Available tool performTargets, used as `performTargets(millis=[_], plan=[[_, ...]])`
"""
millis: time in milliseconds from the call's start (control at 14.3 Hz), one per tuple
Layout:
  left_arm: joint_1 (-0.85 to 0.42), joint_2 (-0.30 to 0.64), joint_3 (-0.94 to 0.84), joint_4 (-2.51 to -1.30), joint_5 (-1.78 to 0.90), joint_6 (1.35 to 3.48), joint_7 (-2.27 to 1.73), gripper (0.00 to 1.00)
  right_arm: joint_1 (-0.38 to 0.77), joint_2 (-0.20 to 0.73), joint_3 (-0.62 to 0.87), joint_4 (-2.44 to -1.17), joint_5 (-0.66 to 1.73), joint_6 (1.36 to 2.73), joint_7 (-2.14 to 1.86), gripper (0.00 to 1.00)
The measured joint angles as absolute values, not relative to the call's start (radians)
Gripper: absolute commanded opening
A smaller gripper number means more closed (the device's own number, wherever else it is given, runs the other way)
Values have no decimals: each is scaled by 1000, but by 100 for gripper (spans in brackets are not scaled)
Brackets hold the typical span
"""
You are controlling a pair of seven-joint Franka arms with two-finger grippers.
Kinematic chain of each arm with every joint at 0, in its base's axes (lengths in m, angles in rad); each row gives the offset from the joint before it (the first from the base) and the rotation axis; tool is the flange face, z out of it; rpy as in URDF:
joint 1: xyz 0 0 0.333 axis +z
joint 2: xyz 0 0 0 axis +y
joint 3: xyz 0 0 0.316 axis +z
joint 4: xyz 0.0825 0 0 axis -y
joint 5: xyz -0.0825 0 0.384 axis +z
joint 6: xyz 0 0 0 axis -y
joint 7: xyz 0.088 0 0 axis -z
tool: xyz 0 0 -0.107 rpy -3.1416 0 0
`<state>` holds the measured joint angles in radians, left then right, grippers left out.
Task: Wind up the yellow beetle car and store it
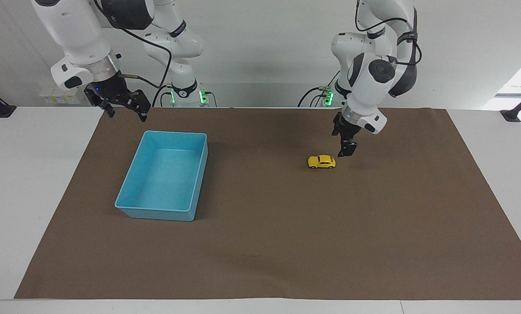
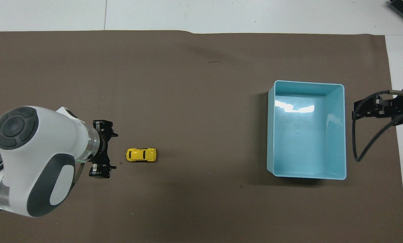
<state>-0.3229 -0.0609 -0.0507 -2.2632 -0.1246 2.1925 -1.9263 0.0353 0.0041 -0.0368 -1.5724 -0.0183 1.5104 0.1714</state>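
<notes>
Yellow beetle car (image 1: pixel 321 162) stands on its wheels on the brown mat (image 1: pixel 286 244), toward the left arm's end of the table (image 1: pixel 20 183) and about midway between the mat's near and far edges. Its long axis runs along the table's length. Nothing touches it.

Left hand (image 1: pixel 347 150) hangs just beside the car, on the side toward the left arm's end, low over the mat and apart from the car. In the overhead view the left hand (image 2: pixel 107 150) has its two fingers spread, one on each side of the car's line, with nothing between them.

Light-blue bin (image 1: pixel 164 208) rests on the mat toward the right arm's end of the table, well apart from the car. It is rectangular, open-topped and contains nothing. Its floor reflects a bright patch of light in the overhead view.

Right hand (image 1: pixel 123 107) hangs near the right arm's end of the mat, by the bin's outer long side, raised and clear of the bin. Its fingers are spread and hold nothing. This arm waits.

The mat covers most of the white table; bare white margins show at both ends. A pale wall (image 1: pixel 265 52) stands at the robots' end of the table, with green indicator lights (image 1: pixel 201 95) at the arm bases.
</notes>
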Motion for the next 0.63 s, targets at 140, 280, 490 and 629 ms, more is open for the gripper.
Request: performTargets(millis=[140,280,490,629], plan=[[-325,-10,-51,-2266,-125,2253,-1955,100,35,4,-37,-1572,-18,1510,171,100],[-327,14,-51,-2276,-125,2299,-1970,100,35,4,-37,-1572,-18,1510,171,100],[-352,29,-51,-2295,-125,2325,-2001,100,35,4,-37,-1572,-18,1510,171,100],[-384,28,-52,-2300,-125,2329,-2020,100,35,4,-37,-1572,-18,1510,171,100]])
